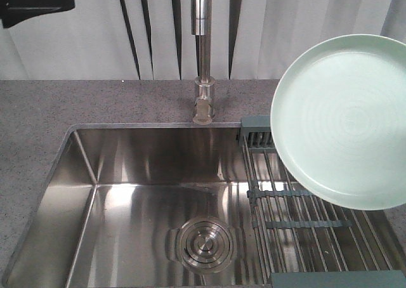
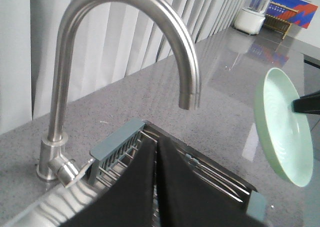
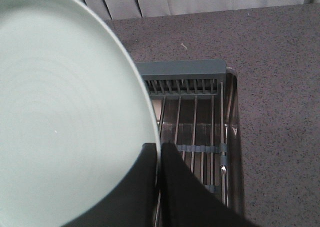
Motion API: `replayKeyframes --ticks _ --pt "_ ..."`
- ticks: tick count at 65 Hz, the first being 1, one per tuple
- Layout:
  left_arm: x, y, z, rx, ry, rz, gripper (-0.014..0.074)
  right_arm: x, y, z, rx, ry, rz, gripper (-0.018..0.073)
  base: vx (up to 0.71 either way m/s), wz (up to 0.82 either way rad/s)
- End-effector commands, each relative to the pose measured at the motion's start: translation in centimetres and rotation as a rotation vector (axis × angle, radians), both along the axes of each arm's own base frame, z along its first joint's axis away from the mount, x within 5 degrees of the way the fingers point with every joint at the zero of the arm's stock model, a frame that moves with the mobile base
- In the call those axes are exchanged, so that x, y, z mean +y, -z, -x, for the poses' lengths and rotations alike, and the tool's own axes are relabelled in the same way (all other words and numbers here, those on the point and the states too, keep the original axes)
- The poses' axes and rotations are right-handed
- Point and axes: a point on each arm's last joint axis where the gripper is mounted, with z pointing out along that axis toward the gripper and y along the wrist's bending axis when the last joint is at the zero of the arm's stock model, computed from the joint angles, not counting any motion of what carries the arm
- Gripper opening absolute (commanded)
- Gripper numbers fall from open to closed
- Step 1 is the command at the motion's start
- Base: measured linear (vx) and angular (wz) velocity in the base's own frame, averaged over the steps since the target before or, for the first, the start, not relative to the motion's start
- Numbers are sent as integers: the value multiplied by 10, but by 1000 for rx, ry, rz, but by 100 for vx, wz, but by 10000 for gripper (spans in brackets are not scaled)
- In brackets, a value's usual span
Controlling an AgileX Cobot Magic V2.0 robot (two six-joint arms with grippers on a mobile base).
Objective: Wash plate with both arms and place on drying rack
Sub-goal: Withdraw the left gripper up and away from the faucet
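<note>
The pale mint-green plate (image 1: 346, 120) is held up on edge at the right, its inner face towards the front camera, above the drying rack (image 1: 298, 205). My right gripper (image 3: 160, 148) is shut on the plate's rim (image 3: 65, 107), one finger on each side. In the left wrist view its black tip (image 2: 306, 104) touches the plate (image 2: 282, 127). My left gripper (image 2: 156, 143) is shut and empty, high up at the left, well away from the rack. The left arm's black end (image 1: 32, 6) shows at the top left, far from the plate.
The steel faucet (image 1: 203, 47) stands behind the sink basin (image 1: 127, 193), which has a round drain (image 1: 204, 243). The rack (image 3: 195, 117) lies across the basin's right part. Grey speckled countertop (image 1: 51, 110) surrounds the sink. White curtains hang behind it. A blender (image 2: 255, 9) stands far off.
</note>
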Motion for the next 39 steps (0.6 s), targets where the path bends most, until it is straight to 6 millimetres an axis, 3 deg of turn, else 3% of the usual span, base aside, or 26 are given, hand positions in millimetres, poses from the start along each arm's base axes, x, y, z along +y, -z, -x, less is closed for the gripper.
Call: replayKeyframes --ticks 1,19,30,39 --pt "-5 2 48 21 97 -42 -8 0 -14 0 -89 21 -18 -6 0 0" --pt "0 54 105 44 -208 -24 -7 0 -14 -1 -86 21 -15 -6 0 0" --pt "-1 90 114 134 -243 -11 -7 1 -11 -6 -70 1 -4 -6 0 0" --pt "1 94 120 120 -318 -10 -7 9 -7 -13 -63 -63 87 -6 0 0"
